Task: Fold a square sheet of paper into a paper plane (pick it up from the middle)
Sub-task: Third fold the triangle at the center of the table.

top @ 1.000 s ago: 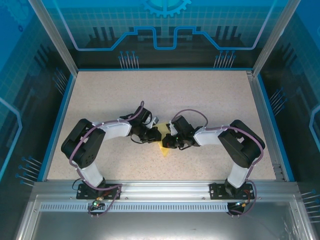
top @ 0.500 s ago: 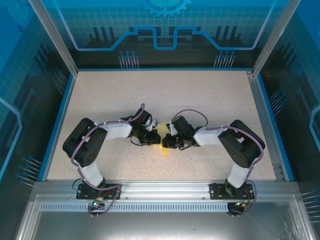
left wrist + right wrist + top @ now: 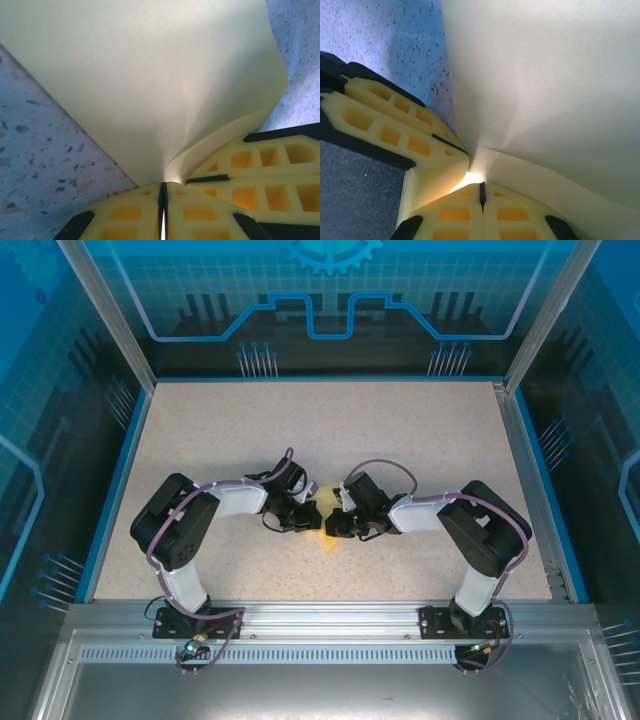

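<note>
Paper (image 3: 150, 75), yellow: fans out ahead of left gripper (image 3: 163, 186) and right gripper (image 3: 481, 187), each pressed together pinching its edge, the two touching side by side over the surface (image 3: 40, 140). Handling, by judgement: hold both pinches firm, move in step, avoid tearing.

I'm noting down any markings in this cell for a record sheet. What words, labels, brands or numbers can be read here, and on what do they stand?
No text can be read.
The blue back wall has only a gear outline and circuit-style lines, no letters.
The square sheet of paper is blank.
The left arm and right arm show no legible marking.
</note>
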You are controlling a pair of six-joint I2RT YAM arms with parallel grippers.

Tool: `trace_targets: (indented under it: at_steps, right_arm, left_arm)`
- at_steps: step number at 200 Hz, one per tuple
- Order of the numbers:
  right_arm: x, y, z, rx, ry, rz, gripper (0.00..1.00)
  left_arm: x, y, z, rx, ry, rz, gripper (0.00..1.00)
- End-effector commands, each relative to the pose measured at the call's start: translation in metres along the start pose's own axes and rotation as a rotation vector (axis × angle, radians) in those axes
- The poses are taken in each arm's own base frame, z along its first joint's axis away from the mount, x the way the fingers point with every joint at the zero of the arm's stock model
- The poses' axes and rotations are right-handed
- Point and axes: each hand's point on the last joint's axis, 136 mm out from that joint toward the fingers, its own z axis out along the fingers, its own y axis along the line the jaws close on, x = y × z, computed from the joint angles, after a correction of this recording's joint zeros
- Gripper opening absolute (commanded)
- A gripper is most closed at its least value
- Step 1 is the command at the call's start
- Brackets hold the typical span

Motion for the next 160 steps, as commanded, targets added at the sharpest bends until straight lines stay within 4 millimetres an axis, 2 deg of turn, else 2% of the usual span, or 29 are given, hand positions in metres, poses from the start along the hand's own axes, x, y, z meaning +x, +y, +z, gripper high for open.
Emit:
trace_targets:
  at_steps: [1, 61, 105, 160]
  right_arm:
    - [0.019, -0.008, -0.002, 0.030, 0.054, 0.010, 0.00]
    - [0.011, 0.000, -0.012, 0.006, 0.009, 0.003, 0.00]
    - [0.010, -0.005, -0.012, 0.015, 0.002, 0.012, 0.00]
    - [0.018, -0.019, -0.008, 0.061, 0.038, 0.028, 0.00]
  left_arm:
    - [0.001, 0.029, 0.004, -0.140, 0.008, 0.007, 0.12]
    - [0.003, 0.044, 0.009, -0.206, 0.030, 0.015, 0.11]
    - [0.006, 0.050, 0.014, -0.224, 0.047, 0.019, 0.10]
    - [0.006, 0.058, 0.013, -0.266, 0.053, 0.032, 0.10]
